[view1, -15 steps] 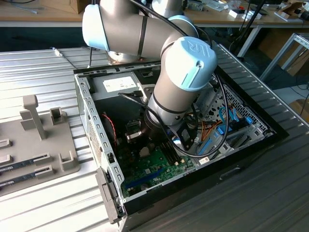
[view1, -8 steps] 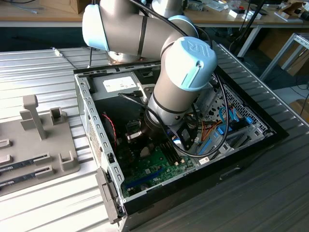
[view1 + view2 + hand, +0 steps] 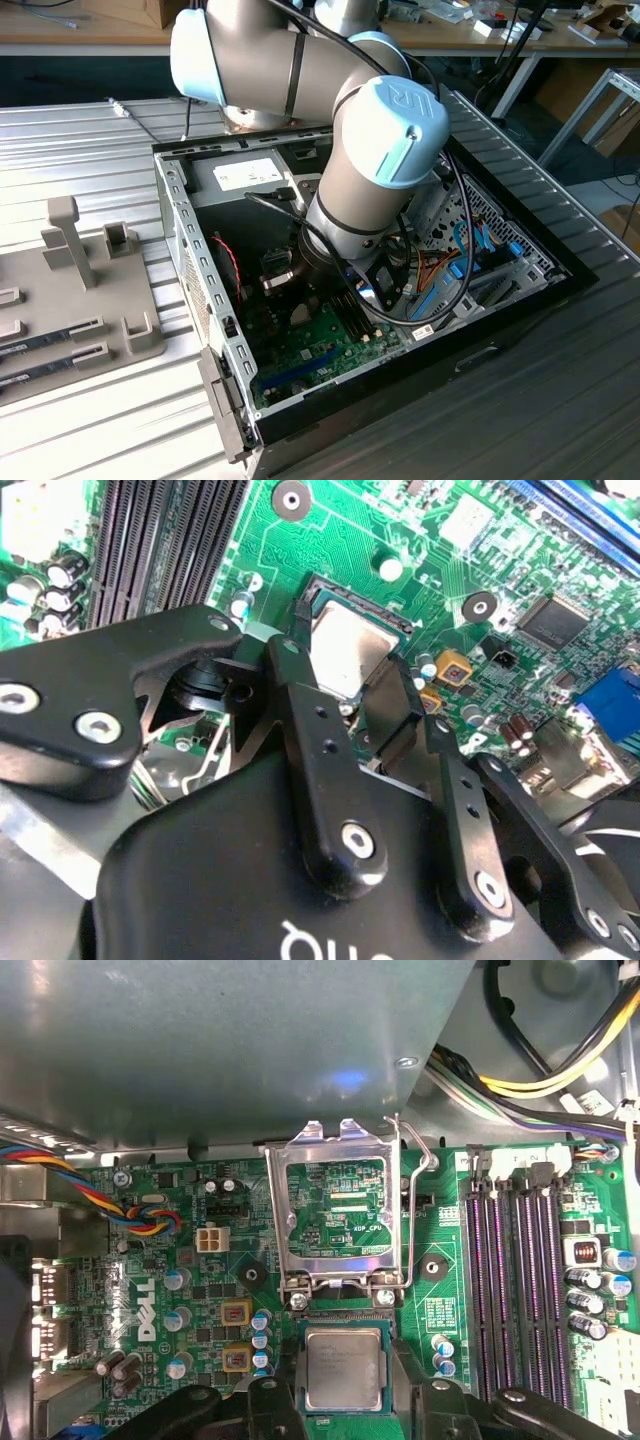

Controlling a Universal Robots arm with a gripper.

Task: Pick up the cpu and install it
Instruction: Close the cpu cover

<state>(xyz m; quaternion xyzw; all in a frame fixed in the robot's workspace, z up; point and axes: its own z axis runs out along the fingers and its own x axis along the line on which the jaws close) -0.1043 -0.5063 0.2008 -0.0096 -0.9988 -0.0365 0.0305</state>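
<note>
An open black computer case [image 3: 520,300] lies on its side on a ribbed metal worktop [image 3: 90,420]. Inside it sits a green motherboard [image 3: 320,350] with a blue expansion slot [image 3: 300,372] near its edge. In the first wrist view, a hinged silver socket frame [image 3: 335,1205] stands flipped up, four dark memory slots [image 3: 515,1280] run side by side next to it, and a bundle of coloured wires [image 3: 110,1195] loops across the board. On the exterior view's left, a beige holder [image 3: 90,290] carries two long dark memory sticks [image 3: 45,348].
</note>
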